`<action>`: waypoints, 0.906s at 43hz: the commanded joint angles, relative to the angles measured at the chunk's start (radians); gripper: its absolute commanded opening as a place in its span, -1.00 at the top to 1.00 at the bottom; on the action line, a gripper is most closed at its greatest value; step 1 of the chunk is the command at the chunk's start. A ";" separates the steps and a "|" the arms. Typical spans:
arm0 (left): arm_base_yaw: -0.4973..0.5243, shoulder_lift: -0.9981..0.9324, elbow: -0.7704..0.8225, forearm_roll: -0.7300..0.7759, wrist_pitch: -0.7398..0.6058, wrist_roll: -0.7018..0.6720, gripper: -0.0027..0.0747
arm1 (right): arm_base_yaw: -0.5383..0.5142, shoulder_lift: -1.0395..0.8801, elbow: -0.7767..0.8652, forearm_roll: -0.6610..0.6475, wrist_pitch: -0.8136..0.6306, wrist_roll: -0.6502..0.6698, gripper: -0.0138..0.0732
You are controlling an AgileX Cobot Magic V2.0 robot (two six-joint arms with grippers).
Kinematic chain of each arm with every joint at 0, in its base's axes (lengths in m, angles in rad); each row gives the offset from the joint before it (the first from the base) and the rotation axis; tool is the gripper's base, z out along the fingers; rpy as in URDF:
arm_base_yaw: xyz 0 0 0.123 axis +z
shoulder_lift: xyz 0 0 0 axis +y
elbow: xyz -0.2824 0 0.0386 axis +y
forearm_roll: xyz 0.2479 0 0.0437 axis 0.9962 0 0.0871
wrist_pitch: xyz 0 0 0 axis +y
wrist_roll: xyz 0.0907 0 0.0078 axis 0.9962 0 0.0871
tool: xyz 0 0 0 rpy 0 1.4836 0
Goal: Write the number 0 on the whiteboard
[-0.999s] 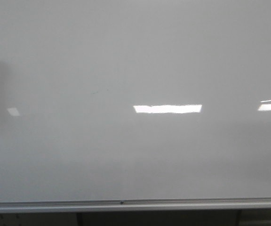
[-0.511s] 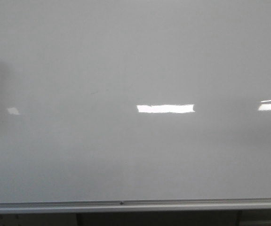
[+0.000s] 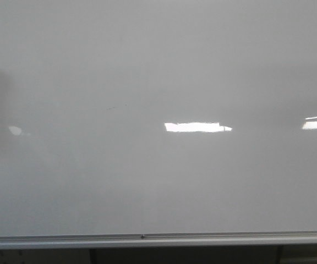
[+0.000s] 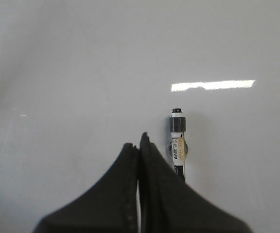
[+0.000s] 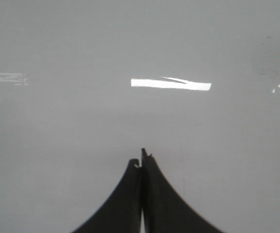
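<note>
Left gripper (image 4: 141,145), in its wrist view: two black fingers pressed together with nothing between them. A marker (image 4: 177,143) with a dark tip and a labelled barrel shows just beside the fingers; whether it touches them cannot be told. Right gripper (image 5: 141,162): its fingers likewise meet and hold nothing. Beyond both lies the glossy whiteboard (image 3: 158,66), filling the front view, a silver frame strip (image 3: 202,238) along its near edge. No drawn 0 is visible, only bright reflections (image 3: 197,127).
</note>
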 commanded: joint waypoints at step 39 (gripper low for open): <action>-0.031 0.579 -0.186 -0.091 -0.146 -0.006 -0.58 | 0.000 0.015 -0.033 0.003 -0.092 -0.001 -0.66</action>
